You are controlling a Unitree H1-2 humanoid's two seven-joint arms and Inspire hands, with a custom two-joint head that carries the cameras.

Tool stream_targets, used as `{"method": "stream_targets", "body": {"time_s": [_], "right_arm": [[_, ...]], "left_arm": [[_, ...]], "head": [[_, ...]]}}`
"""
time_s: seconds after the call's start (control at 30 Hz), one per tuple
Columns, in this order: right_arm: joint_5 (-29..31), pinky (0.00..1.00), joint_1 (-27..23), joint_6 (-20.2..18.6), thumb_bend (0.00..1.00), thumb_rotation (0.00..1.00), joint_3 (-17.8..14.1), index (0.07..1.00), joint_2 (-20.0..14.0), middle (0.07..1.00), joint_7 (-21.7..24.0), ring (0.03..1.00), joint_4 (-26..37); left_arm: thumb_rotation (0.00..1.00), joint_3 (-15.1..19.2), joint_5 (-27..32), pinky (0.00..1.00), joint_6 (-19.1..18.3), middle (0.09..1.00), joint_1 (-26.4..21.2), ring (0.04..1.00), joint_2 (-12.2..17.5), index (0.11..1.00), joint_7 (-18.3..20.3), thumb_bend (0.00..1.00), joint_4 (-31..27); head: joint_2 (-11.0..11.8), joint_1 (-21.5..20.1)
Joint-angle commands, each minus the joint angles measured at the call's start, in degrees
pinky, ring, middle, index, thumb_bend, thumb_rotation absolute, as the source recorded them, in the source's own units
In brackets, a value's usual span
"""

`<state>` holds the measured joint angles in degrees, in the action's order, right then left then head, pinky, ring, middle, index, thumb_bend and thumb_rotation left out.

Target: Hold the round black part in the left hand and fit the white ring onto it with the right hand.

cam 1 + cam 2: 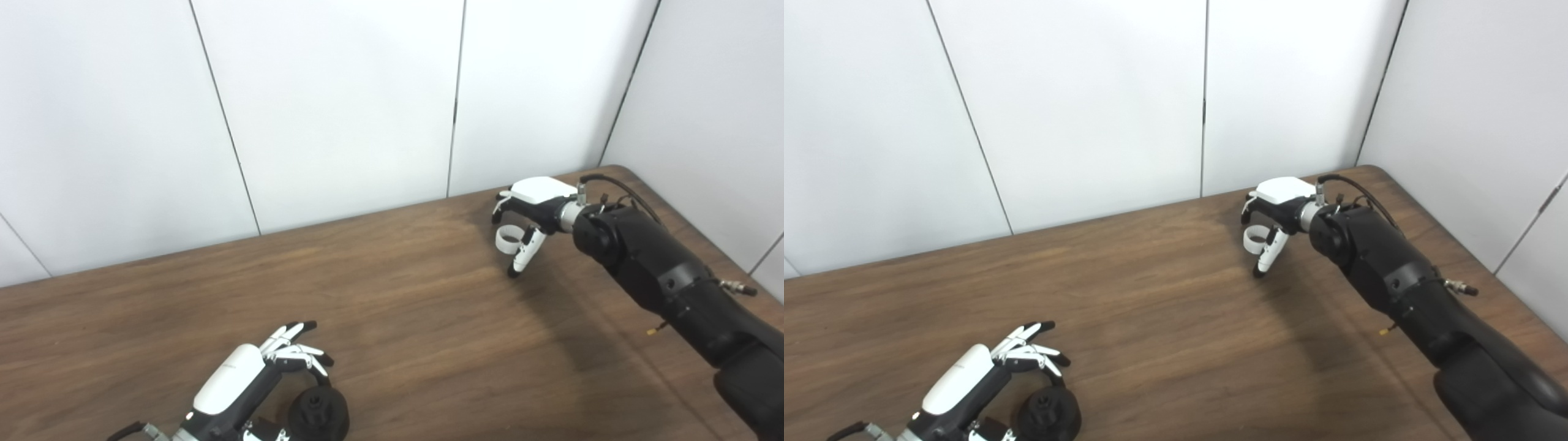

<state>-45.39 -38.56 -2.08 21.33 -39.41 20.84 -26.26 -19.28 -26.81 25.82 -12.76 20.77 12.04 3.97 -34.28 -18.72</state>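
- The right robot hand (pixel 528 215) hovers over the far right part of the worktop (pixel 398 294), fingers curled down. It pinches the white ring (pixel 508 237) between fingertips and thumb, and the ring hangs just above the wood.
- The ring looks thin, light and stiff, probably plastic. A rim pinch suits it, though a hard squeeze might distort it or make it slip.
- The left robot hand (pixel 245 380) sits low at the near edge, well apart from the right. Its fingers spread loosely over the round black part (pixel 318 413), which lies just beside the palm. I cannot tell whether it grips the part or merely touches it.
- The black part looks solid, heavier and matte, best clasped around its rim, leaving its central hub clear.
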Motion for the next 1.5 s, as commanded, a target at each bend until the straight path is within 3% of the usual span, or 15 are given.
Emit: {"method": "stream_targets", "body": {"time_s": [0.0,1.47], "right_arm": [[0.2,1.00,-1.3,0.2,0.85,0.39,-0.4,0.771,-1.3,0.961,0.3,1.000,1.3],[-0.2,1.00,0.0,-0.7,0.85,0.42,-1.5,0.777,-4.1,0.963,0.8,1.000,2.7]], "left_arm": [[0.06,0.8,1.1,1.00,1.0,0.739,-1.3,0.972,0.7,0.482,-0.4,0.52,-1.2],[0.06,0.0,1.2,1.00,1.0,0.737,-2.0,0.965,1.1,0.482,-0.4,0.52,-0.8]], "head": [[0.0,-0.1],[0.2,-0.6]]}}
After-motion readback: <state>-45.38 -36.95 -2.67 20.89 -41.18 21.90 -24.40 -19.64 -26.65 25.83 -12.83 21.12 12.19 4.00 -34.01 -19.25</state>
